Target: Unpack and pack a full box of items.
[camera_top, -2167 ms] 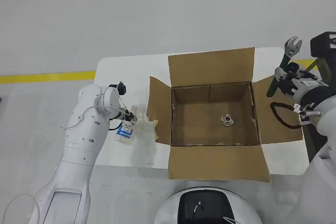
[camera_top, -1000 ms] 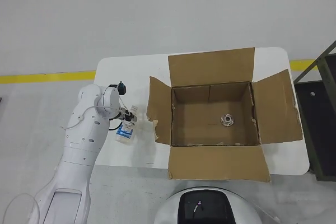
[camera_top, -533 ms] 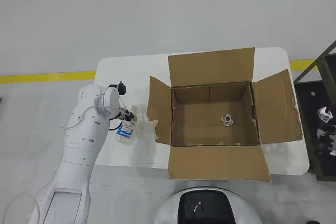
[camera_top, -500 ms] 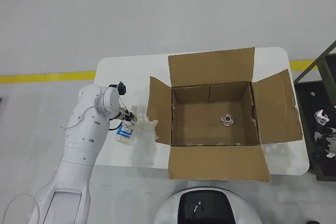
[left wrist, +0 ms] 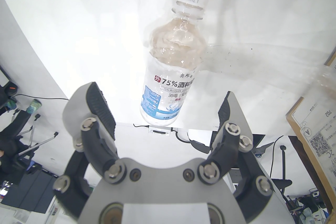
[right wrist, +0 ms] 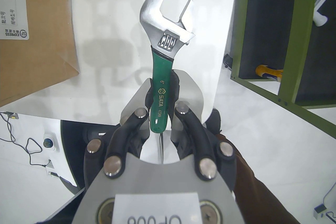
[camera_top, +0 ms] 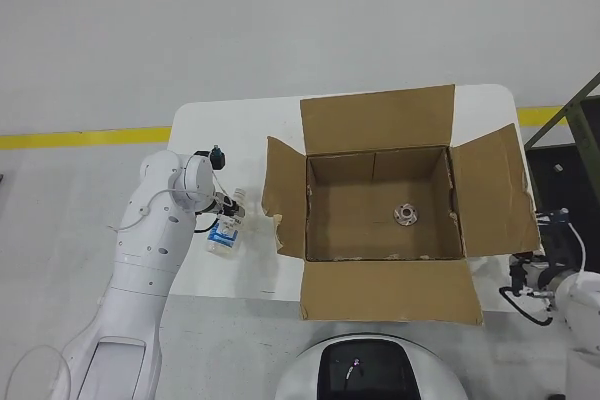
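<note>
White left arm [camera_top: 145, 255]; silver end effector [left wrist: 161, 97], black pads [left wrist: 101, 112], perhaps rubber.

You have one box [camera_top: 380, 125] on one table [camera_top: 220, 125]. Count one bottle [camera_top: 223, 232] beside the box, one small metal fitting [camera_top: 406, 213] inside it, and one wrench [right wrist: 165, 33] near it.

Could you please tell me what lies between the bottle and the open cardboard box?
Nothing: the top view shows a bare strip of white table between the bottle and the cardboard box's nearest flap.
</note>
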Motion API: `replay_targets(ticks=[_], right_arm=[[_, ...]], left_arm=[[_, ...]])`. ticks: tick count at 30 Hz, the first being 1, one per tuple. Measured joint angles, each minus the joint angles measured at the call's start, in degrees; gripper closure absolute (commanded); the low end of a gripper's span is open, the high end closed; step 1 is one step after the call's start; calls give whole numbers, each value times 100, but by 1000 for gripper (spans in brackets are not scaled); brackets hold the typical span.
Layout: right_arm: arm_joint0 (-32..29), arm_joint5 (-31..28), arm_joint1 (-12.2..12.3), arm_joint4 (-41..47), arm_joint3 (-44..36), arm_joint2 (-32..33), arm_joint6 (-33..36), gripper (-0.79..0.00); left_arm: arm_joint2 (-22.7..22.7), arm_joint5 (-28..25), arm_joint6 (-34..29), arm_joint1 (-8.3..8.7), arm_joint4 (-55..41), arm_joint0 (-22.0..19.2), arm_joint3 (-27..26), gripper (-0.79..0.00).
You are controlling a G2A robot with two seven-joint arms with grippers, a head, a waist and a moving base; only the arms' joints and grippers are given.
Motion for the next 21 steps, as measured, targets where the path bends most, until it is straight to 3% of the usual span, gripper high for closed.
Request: replay_targets(ticks=[19, 21], right_arm=[[257, 360, 149, -495, 793, -602, -186, 0], [287, 375, 164, -507, 847, -612, -204, -52]], left_arm=[[0, 0, 0, 0, 0, 0, 0, -785], [0, 0, 0, 0, 0, 0, 0, -785]])
